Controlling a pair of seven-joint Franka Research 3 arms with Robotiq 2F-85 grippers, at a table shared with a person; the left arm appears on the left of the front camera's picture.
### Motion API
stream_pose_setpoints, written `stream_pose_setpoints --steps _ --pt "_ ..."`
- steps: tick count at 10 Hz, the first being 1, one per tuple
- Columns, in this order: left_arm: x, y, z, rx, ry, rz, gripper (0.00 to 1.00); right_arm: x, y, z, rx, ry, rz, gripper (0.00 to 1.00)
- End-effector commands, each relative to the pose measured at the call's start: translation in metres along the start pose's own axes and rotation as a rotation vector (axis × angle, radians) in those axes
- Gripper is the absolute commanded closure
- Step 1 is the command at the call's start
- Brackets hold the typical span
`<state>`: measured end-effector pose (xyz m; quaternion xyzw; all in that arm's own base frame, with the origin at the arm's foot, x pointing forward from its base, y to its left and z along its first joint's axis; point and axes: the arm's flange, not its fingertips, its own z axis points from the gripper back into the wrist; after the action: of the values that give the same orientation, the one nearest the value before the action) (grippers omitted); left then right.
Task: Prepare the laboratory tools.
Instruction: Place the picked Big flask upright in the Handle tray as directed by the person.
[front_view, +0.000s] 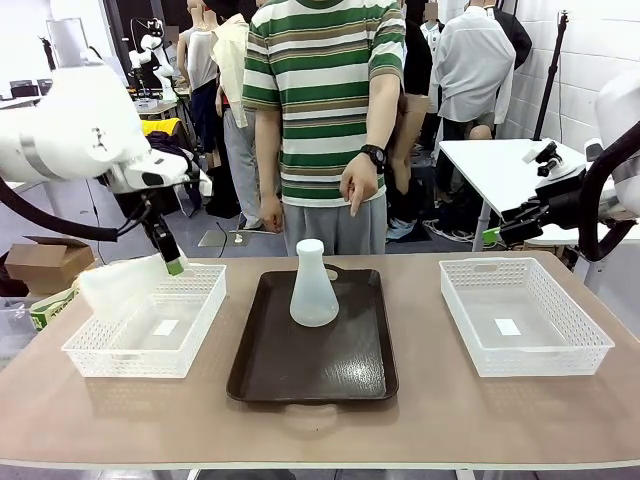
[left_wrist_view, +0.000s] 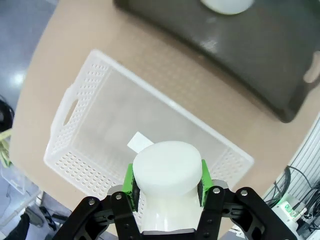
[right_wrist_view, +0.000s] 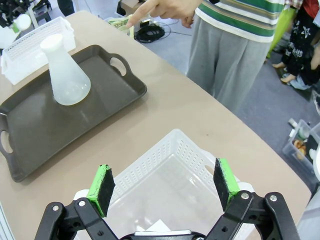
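Flask (front_view: 120, 284) lies tilted in left tool (front_view: 174, 266), neck rightward.

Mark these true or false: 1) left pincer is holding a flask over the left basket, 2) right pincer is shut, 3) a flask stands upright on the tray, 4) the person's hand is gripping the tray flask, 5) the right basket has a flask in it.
1) True. The left pincer is shut on a flask, held tilted above the left basket.
2) False. The right pincer is open, its pads apart over the right basket.
3) True. The second flask stands upright on the tray.
4) False. The person's hand points down, apart from that flask.
5) False. It holds only a small white label.
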<state>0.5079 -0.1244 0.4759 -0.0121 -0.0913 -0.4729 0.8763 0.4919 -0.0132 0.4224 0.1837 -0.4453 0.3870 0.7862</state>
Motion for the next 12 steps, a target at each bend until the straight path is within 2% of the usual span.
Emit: stream_pose_setpoints --steps 1,2,3,5,6,8,10,12 --pt "-0.005 -0.027 0.024 -0.014 -0.125 -0.153 1.0 0.0 0.001 -0.001 0.0 0.001 0.001 0.0" --pt "0.002 -0.045 0.031 -0.032 -0.18 -0.299 1.0 0.0 0.001 -0.001 0.0 0.001 0.001 0.0" --pt "0.004 -0.064 0.041 -0.087 -0.277 -0.46 1.0 0.0 0.001 -0.001 0.0 0.001 0.001 0.0" --pt "0.002 -0.089 0.053 -0.247 -0.519 -0.794 1.0 0.0 0.001 -0.001 0.0 0.001 0.001 0.0" --pt "0.003 -0.093 0.051 -0.385 -0.628 -0.963 1.0 0.0 0.001 -0.001 0.0 0.001 0.001 0.0" --pt "-0.001 -0.092 0.043 -0.603 -0.793 -1.081 1.0 0.0 0.001 -0.001 0.0 0.001 0.001 0.0" --pt "-0.001 -0.092 0.028 -0.615 -0.958 -1.091 1.0 0.0 0.001 -0.001 0.0 0.001 0.001 0.0" --pt "0.011 -0.09 0.011 -0.665 -1.079 -1.066 1.0 0.0 0.001 -0.001 0.0 0.001 0.001 0.0"
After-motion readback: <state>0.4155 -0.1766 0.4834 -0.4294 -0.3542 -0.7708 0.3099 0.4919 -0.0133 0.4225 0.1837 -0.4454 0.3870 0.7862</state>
